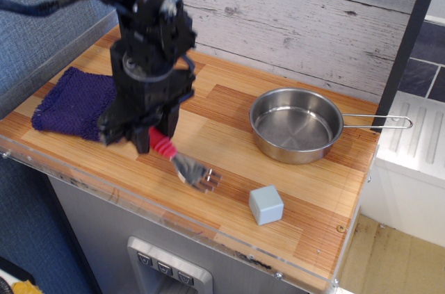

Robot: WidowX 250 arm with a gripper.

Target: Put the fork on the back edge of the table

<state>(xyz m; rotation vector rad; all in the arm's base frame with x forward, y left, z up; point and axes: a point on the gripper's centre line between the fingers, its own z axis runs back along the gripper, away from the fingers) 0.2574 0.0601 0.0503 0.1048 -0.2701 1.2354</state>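
The fork was held by its red handle in the closed jaws of the gripper, its blurred tines angled down toward the front of the desk and apparently lifted just clear of the wood. A purple cloth was seen to the left of it, a grey cube to its right near the front rim, and a steel pan farther back on the right.

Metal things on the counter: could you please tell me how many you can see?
2: the pan sits toward the back right, and the fork, with metal tines, is held by the end effector near the front edge. Others may be hidden behind the arm.
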